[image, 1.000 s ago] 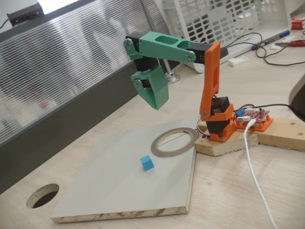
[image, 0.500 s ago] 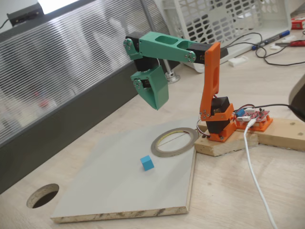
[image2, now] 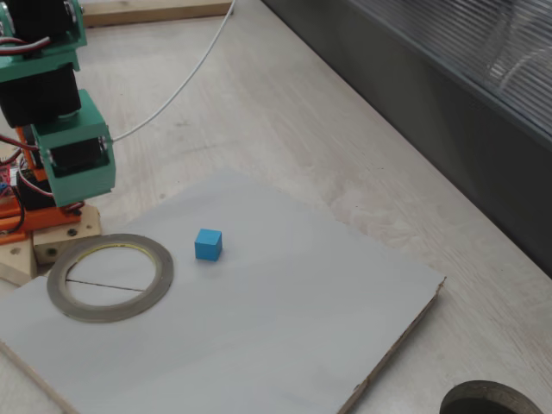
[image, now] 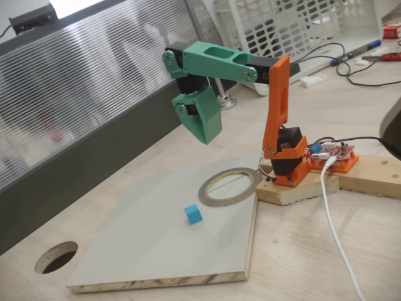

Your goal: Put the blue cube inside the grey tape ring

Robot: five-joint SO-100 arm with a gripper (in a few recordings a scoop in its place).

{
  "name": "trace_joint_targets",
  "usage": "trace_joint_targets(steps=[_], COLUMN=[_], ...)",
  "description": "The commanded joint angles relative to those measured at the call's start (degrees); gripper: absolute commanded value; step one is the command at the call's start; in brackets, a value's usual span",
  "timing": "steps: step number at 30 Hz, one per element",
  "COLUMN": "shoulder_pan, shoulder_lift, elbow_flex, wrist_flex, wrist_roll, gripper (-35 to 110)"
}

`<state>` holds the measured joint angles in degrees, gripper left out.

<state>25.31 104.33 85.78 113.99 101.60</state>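
On the grey board (image: 156,244), blue cube (image: 193,214) sitting alone, near the grey tape ring (image: 229,185) but apart from it, outside its rim. Same layout from the other fixed view: blue cube (image2: 208,244) just beyond the grey tape ring (image2: 109,277). Green hand (image: 202,122) raised high above the board's far edge, well apart from both, carrying nothing. Fingers clenched shut. Round dark hole (image: 56,256) cut in the wooden surface (image: 301,251) off the board's corner. Likely step: reaching down for the cube. Best approached from straight above, jaws spread wide and centred before closing, since so small a cube probably slides if nudged off-centre.
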Motion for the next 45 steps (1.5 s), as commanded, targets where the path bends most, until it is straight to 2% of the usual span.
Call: trace_joint_targets(steps=[1, 10, 16, 29, 37, 45], shoulder_pan=[-1.85, -31.73, -42.19, -42.1, -41.92, -34.28], shoulder_lift=[-1.32, -6.24, -6.24, -6.33, -6.33, -9.23], elbow_flex=[-0.09, -0.09, -0.09, -0.97, -0.35, -0.35], wrist_flex=[1.58, 1.58, 1.58, 1.14, -12.66, -14.33], wrist_roll=[0.53, 0.88, 0.7, 0.88, 0.97, 0.97], gripper=[-3, -3, -3, -3, -3, -3])
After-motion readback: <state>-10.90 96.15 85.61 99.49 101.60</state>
